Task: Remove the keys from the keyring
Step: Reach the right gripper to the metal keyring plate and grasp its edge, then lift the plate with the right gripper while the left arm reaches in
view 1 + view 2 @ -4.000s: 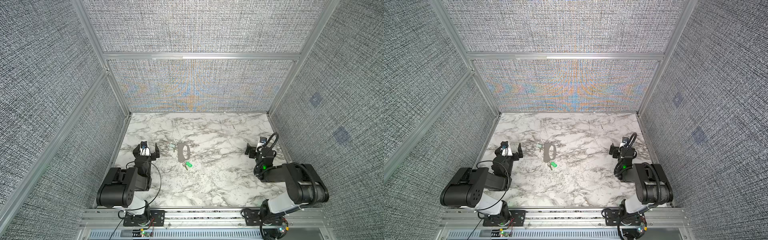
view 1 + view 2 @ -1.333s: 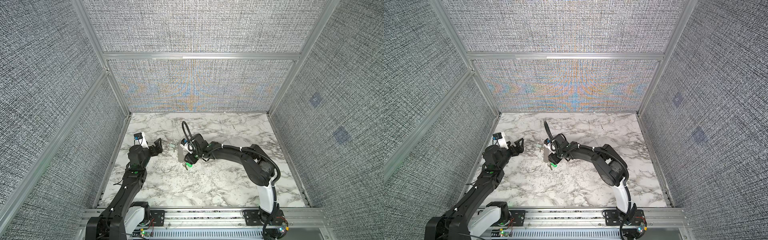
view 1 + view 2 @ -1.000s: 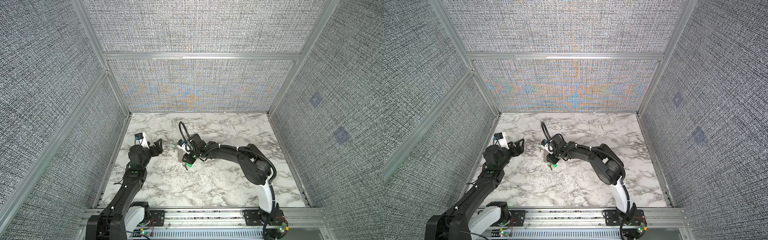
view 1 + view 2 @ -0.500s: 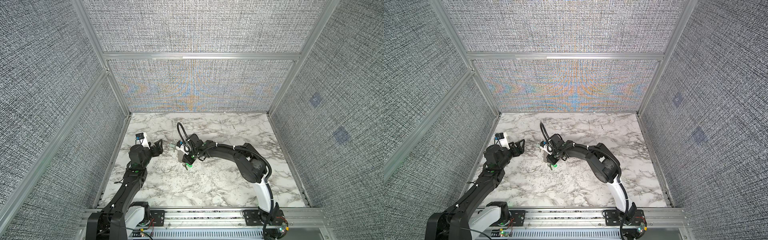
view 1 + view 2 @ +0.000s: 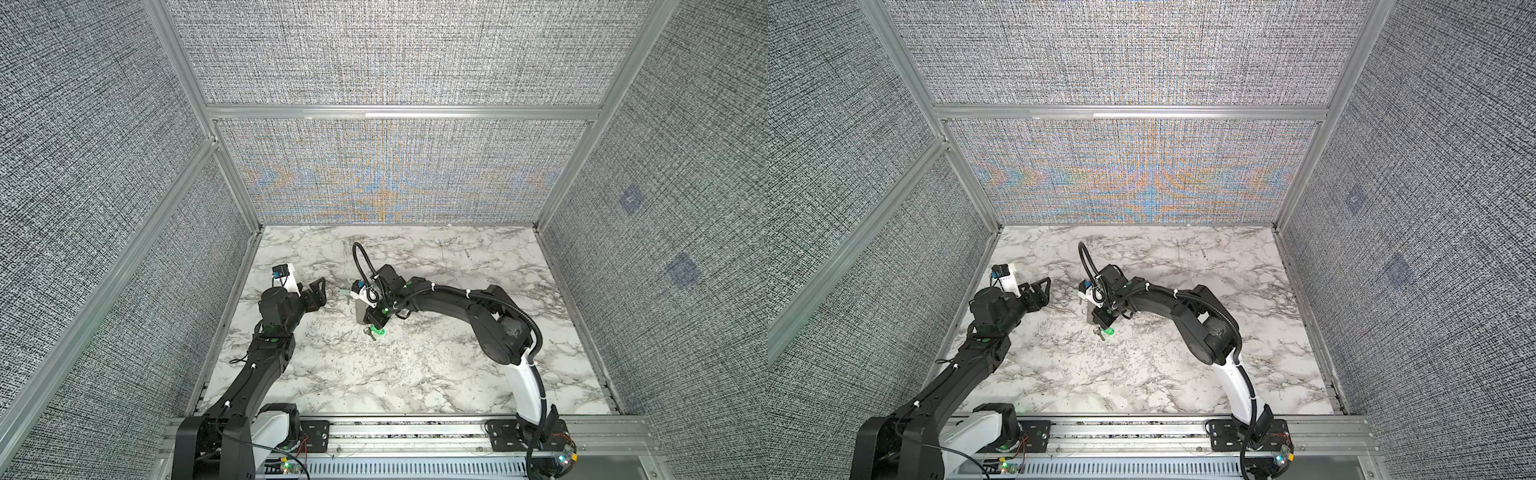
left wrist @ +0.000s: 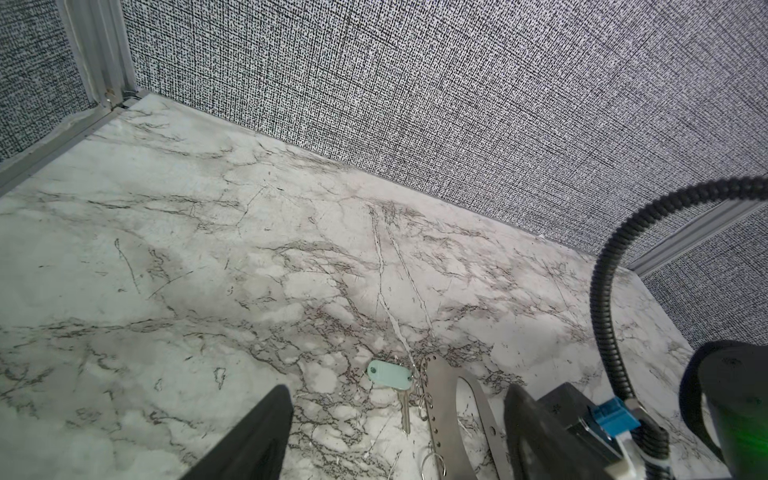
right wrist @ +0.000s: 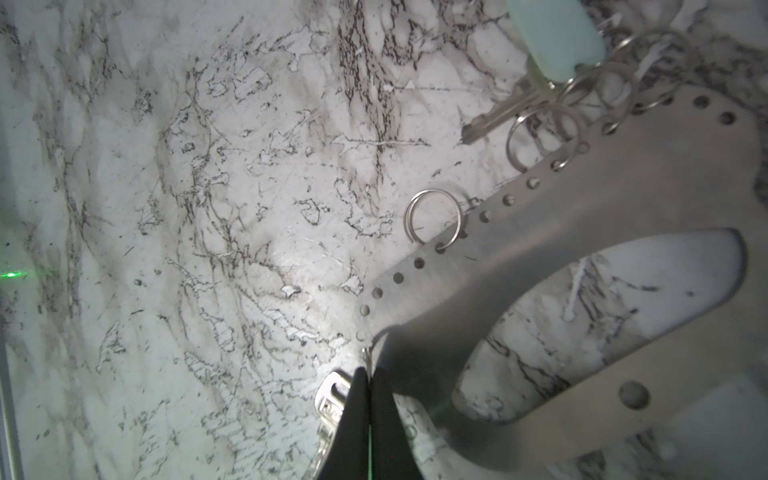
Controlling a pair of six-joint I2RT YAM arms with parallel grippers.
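Right gripper (image 7: 369,372) jaws pressed tight together, tips down by the holed edge of the keyring (image 7: 540,249). A thin sliver of green shows in the slit btwn the fingers (image 7: 384,424), but can't tell if anything's actually pinched. Left gripper (image 6: 395,390) jaws wide apart, nothing btwn them, sitting at approx 9 o'clock of the keyring in both top views, near but not touching. Keyring is a big flat grey metal loop, lying flat on the marble table (image 5: 415,374), approx 9 o'clock from table centre, half hidden under the right wrist. It has a row of small holes along one edge, w/ split rings (image 7: 434,220) threaded thru several. Keys (image 7: 498,114): one silver key w/ a mint tag (image 6: 390,374) lies at approx 11 o'clock of the loop, a short chain of rings running from it to the holed edge. Another small key head shows just beside the right fingers in the wrist view. Bright green tag (image 5: 377,331) pokes out at 6 o'clock of the right gripper in both top views, flat on the marble, w/ a small key right beside it on its 9 o'clock side.
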